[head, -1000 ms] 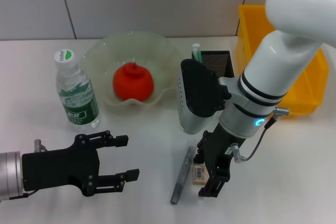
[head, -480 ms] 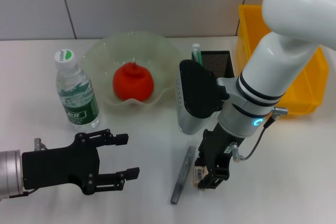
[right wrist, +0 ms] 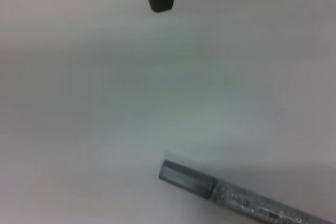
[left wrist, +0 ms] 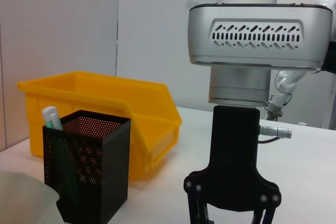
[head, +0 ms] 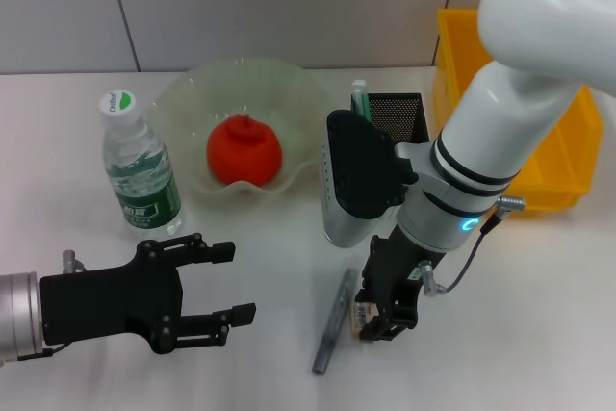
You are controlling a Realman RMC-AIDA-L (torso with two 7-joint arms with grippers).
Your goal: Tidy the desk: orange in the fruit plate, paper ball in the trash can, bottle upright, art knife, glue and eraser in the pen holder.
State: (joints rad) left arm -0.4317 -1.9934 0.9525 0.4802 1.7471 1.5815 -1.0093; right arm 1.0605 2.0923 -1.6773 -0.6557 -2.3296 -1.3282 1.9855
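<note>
My right gripper (head: 379,317) is down on the desk (head: 500,334), its fingers closed on the small beige eraser (head: 363,317). The grey art knife (head: 332,322) lies just left of it; it also shows in the right wrist view (right wrist: 239,199). The mint-green glue (head: 360,98) stands in the black mesh pen holder (head: 399,111). The orange (head: 244,151) sits in the pale green fruit plate (head: 183,103). The bottle (head: 141,175) stands upright at the left. My left gripper (head: 234,284) is open and empty at the front left. The paper ball is out of view.
The yellow trash can (head: 563,170) stands at the right behind my right arm. The left wrist view shows the pen holder (left wrist: 86,169), the glue (left wrist: 52,119), the trash can (left wrist: 105,106) and my right gripper (left wrist: 231,198) farther off.
My right gripper's fingers have drawn together around the eraser. The left arm has not moved.
</note>
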